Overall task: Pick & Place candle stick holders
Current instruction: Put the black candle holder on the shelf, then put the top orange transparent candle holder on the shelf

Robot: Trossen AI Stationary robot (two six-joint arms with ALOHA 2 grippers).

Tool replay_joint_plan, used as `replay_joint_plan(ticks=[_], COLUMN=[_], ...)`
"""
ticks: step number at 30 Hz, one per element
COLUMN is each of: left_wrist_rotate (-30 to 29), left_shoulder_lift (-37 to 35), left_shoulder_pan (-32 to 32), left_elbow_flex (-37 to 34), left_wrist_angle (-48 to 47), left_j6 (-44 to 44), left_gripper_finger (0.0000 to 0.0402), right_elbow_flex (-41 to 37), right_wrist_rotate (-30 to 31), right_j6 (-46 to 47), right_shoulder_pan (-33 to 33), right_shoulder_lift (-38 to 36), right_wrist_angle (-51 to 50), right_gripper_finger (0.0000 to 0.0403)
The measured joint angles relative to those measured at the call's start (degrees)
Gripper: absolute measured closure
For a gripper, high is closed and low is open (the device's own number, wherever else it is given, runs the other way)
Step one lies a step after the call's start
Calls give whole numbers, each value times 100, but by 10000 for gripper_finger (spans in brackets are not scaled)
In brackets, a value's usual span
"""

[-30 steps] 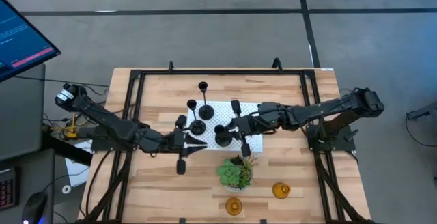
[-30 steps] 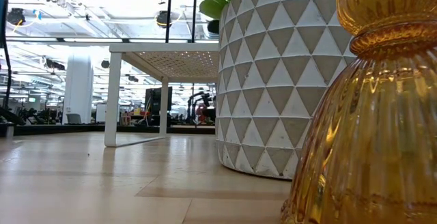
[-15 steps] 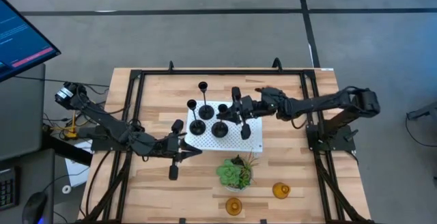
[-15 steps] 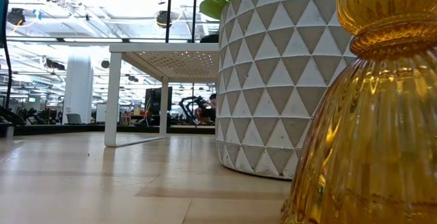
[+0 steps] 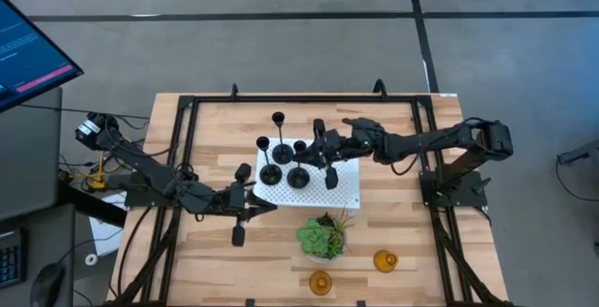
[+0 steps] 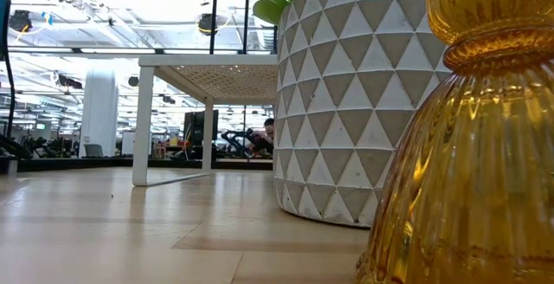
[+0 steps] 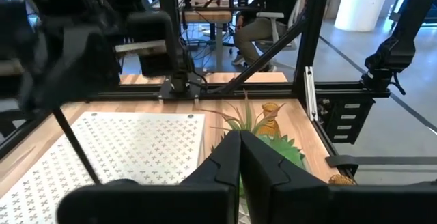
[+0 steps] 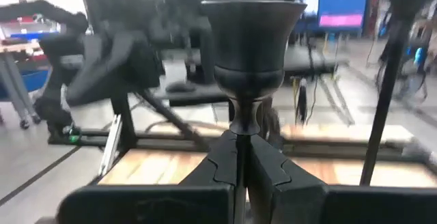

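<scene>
Three black candle stick holders stand on the white perforated platform (image 5: 323,187): a tall one (image 5: 278,120), a middle one (image 5: 264,144) and a short one (image 5: 299,174). My right gripper (image 5: 307,153) reaches in from the table's right and is shut on the short holder, whose cup (image 8: 249,36) fills the right wrist view. My left gripper (image 5: 270,204) is shut and empty, high at the platform's near left corner. Two amber holders (image 5: 321,282) (image 5: 385,261) stand by the near edge; one (image 6: 467,145) looms close in the low view. My right gripper pinches the short black holder's thin stem (image 8: 244,120) just below its cup, between its two fingers (image 8: 222,152). The fingers come level from the table's right, across the upright stem. The holder stands upright; I cannot tell whether its base rests on the platform.
A green plant (image 5: 323,235) in a white triangle-patterned pot (image 6: 346,102) stands near the platform's near edge, between the platform and the amber holders. A black frame (image 5: 187,110) rims the wooden table. Bare wood lies at the near left.
My right gripper has carried the short black holder, upright, toward the table's far edge, closer to the other two black holders. My left gripper has drawn back slightly toward the near left, now shut.
</scene>
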Motion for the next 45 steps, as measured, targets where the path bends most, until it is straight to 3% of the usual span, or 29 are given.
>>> replay_joint_plan(ticks=[9,27,39,45], left_wrist_rotate=[-15,-17,-17,-17], left_shoulder_lift=[2,2,2,2], left_shoulder_pan=[0,0,0,0], left_elbow_flex=[0,0,0,0], left_wrist_angle=[0,-24,-37,-47], left_j6=[-2,-2,-44,-48], left_gripper_finger=[392,395,395,393], right_elbow_flex=[403,428,397,400], right_wrist_rotate=[-25,-130,-130,-128], right_j6=[67,-44,-153,-544], right_shoulder_pan=[-8,-10,-17,-17], right_shoulder_lift=[531,446,453,-49], right_wrist_angle=[88,-273,-644,-1276], right_gripper_finger=[403,398,296,248])
